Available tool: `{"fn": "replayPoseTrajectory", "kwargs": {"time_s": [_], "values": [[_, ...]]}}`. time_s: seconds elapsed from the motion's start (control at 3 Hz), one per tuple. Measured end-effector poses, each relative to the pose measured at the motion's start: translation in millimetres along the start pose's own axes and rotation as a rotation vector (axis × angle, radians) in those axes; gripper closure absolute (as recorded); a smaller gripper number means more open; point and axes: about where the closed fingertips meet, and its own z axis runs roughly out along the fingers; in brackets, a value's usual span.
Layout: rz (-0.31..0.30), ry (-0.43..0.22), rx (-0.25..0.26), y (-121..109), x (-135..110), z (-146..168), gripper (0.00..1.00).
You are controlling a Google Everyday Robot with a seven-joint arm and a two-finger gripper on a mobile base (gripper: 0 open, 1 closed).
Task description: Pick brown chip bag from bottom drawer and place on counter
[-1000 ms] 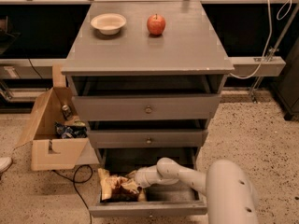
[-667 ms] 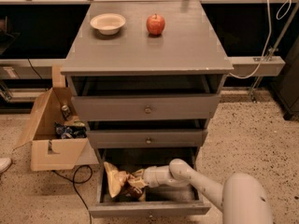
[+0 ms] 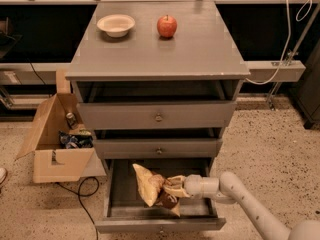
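Note:
The bottom drawer (image 3: pixel 160 225) is pulled open at the foot of the grey cabinet. The brown chip bag (image 3: pixel 149 185) is held above it, tilted up on end, its pale yellow end raised to the upper left and its dark brown part low by the gripper. My gripper (image 3: pixel 167 188) reaches in from the right on a white arm and is shut on the bag's right side. The counter (image 3: pixel 200 49) is the cabinet's flat grey top, far above the gripper.
A white bowl (image 3: pixel 116 24) and a red apple (image 3: pixel 167 26) sit at the back of the counter. The two upper drawers (image 3: pixel 158 117) are slightly open. An open cardboard box (image 3: pixel 55 141) with packets stands on the floor to the left, with a black cable beside it.
The bag has been lifted and tipped upright in the gripper, its pale end rising. The arm has pulled back to the right and less of it shows.

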Motion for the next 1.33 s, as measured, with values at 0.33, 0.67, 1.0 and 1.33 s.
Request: {"fn": "replayPoseTrajectory", "kwargs": {"time_s": [0.33, 0.67, 1.0, 1.33], "values": [[0.0, 0.0, 0.0, 0, 0, 0, 1.0], [-0.078, -0.01, 0.034, 4, -59, -32, 1.0], [-0.154, 0.017, 0.098, 14, -109, -67, 1.0], [-0.244, 0.063, 0.196, 25, -165, -114, 1.0]]}}
